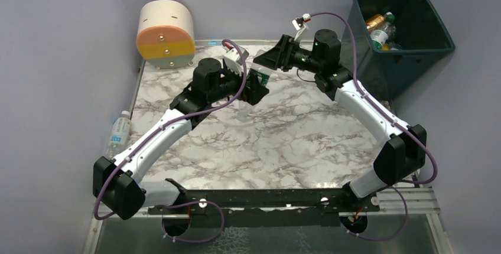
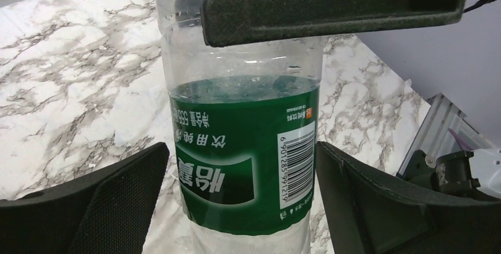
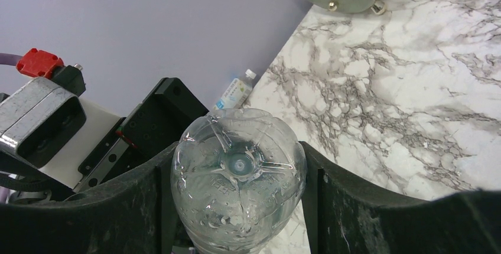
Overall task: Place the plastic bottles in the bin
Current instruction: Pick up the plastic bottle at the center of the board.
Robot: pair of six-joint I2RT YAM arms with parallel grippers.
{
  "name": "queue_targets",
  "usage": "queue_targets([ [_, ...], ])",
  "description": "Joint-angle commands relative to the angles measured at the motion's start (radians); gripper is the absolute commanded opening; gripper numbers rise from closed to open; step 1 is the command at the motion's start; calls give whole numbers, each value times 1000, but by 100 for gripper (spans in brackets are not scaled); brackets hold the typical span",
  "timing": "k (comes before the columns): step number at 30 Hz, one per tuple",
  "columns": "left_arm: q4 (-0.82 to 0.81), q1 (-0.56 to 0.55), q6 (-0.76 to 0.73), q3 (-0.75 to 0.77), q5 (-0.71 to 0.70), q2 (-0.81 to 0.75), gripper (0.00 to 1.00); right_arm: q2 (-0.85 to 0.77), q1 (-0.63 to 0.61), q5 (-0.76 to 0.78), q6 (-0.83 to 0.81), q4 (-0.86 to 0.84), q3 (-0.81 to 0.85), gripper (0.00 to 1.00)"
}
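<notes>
Right pincer [image 3: 239, 165]: gripping the base end of a green-labelled bottle [image 2: 236, 118], with a finger pressing on either side of the clear ribbed bottom.
Left pincer [image 2: 242, 153]: standing open, its two fingers flanking the green label and sitting just beside it rather than squeezing it.
Held bottle: hanging in the air between the two pincers above the far middle of the counter [image 1: 266, 142]. It is clear plastic with droplets clinging inside, and a barcode is showing on the label.
Arms: both are reaching inward from their bases and meeting near the back of the counter.
Bin [image 1: 440, 26]: sitting off the counter's far right corner, well apart from the held bottle.
Bottles in bin [image 1: 381, 29]: a few are lying together inside. One is showing amber liquid and another a green cap.
Stray bottle [image 1: 118, 133]: lying along the counter's left edge by the wall, with a white cap and a pale blue label. Whether it is resting on the counter or just off it, I cannot tell.
Drum [image 1: 165, 35]: lying on its side at the far left corner, its orange and yellow face pointing toward the arms.
</notes>
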State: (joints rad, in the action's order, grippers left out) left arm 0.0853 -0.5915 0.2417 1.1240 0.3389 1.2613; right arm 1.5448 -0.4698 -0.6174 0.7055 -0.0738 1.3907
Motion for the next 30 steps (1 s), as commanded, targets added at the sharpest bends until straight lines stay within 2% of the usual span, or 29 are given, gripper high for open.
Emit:
queue_targets([
  [1,33,-7,-18,48,-43,-3,99,12,-5,12,-20,-28,13,57],
  [15,162,-5,-53,138,-140,-99,99,31,17,205,-169,140,127,57],
  [22,229,-4,-66,164,-226,-124,99,36,117,237,-210,180,189,57],
  [30,304,3,-71,180,-317,-109,99,70,315,223,-245,231,366,57],
])
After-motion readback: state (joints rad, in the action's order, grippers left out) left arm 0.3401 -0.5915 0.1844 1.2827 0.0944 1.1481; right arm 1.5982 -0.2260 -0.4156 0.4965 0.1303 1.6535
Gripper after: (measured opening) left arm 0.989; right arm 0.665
